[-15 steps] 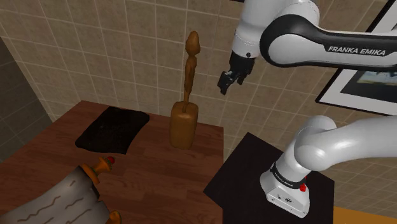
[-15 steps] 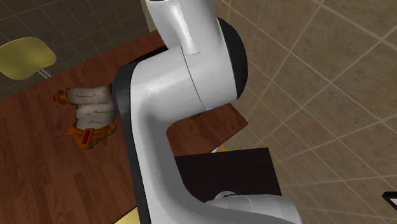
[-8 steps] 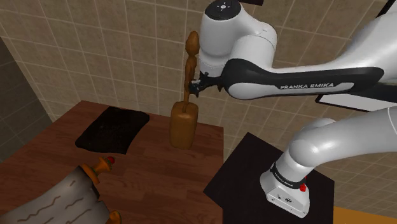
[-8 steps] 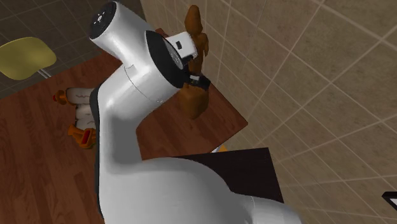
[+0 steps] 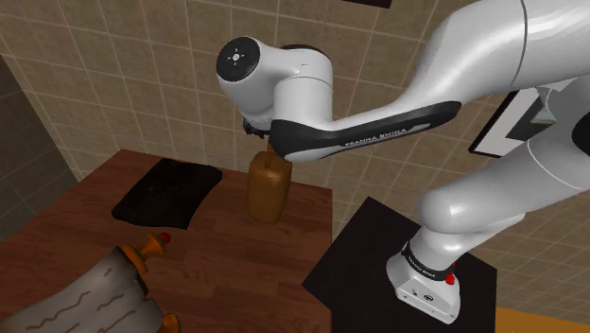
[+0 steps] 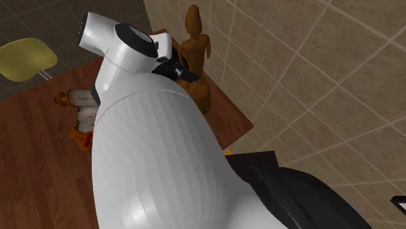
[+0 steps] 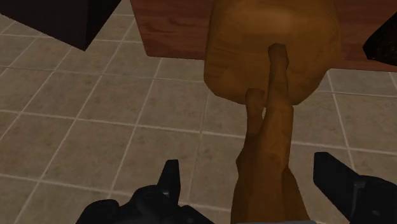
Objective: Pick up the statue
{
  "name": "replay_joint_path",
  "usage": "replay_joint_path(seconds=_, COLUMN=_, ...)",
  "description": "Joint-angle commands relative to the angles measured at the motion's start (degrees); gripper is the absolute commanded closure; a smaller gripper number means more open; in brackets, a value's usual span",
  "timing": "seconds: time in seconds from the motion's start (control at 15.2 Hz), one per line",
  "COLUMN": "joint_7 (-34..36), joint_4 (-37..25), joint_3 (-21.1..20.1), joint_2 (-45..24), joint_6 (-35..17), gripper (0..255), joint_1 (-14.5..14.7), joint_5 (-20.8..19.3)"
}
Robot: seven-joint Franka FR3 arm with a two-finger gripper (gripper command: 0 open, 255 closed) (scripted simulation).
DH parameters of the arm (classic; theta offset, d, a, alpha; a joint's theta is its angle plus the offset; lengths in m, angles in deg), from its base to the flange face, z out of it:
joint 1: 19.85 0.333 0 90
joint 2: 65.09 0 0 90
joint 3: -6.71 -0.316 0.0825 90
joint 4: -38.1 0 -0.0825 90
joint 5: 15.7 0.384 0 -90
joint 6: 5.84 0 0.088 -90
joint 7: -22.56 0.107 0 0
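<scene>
The statue (image 7: pixel 270 95) is a slim brown wooden figure standing upright on a rounded block base (image 5: pixel 268 194), at the back edge of the wooden table (image 5: pixel 85 227) by the tiled wall. In the second exterior view the statue (image 6: pixel 193 45) rises just behind my hand. My gripper (image 7: pixel 245 164) points at the figure from the side, open. The figure's legs and hips are between the two black fingers (image 7: pixel 170 181) with a gap on each side, so nothing is clasped. In the shoulder view my white wrist hides the figure above the base.
A black mat (image 5: pixel 168 192) lies on the table at the shoulder view's left of the statue. A rolled scroll (image 5: pixel 113 293) with orange ends lies near the front. A yellow chair (image 6: pixel 26 58) stands beyond the table. The black stand (image 5: pixel 373 246) sits at the lower right.
My arm has swung toward the shoulder view's left, from beside the statue to in front of it. The hand now covers the figure's upper part. The statue has shifted and tilted slightly.
</scene>
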Motion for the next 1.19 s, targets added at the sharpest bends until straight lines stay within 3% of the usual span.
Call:
replay_joint_path(seconds=0.0, joint_7=3.2, joint_4=-0.4, joint_3=-3.2, joint_2=-2.0, joint_6=0.0, gripper=0, joint_1=-2.5, joint_5=-2.0)
replay_joint_path(seconds=0.46, joint_7=7.4, joint_4=1.7, joint_3=-7.4, joint_2=-5.0, joint_6=-1.8, gripper=0, joint_1=-5.7, joint_5=-5.0)
replay_joint_path(seconds=0.53, joint_7=7.5, joint_4=1.7, joint_3=-7.5, joint_2=-5.1, joint_6=-1.8, gripper=255, joint_1=-5.8, joint_5=-5.1)
replay_joint_path(seconds=1.12, joint_7=7.4, joint_4=1.7, joint_3=-7.4, joint_2=-5.0, joint_6=-1.8, gripper=255, joint_1=-5.7, joint_5=-5.0)
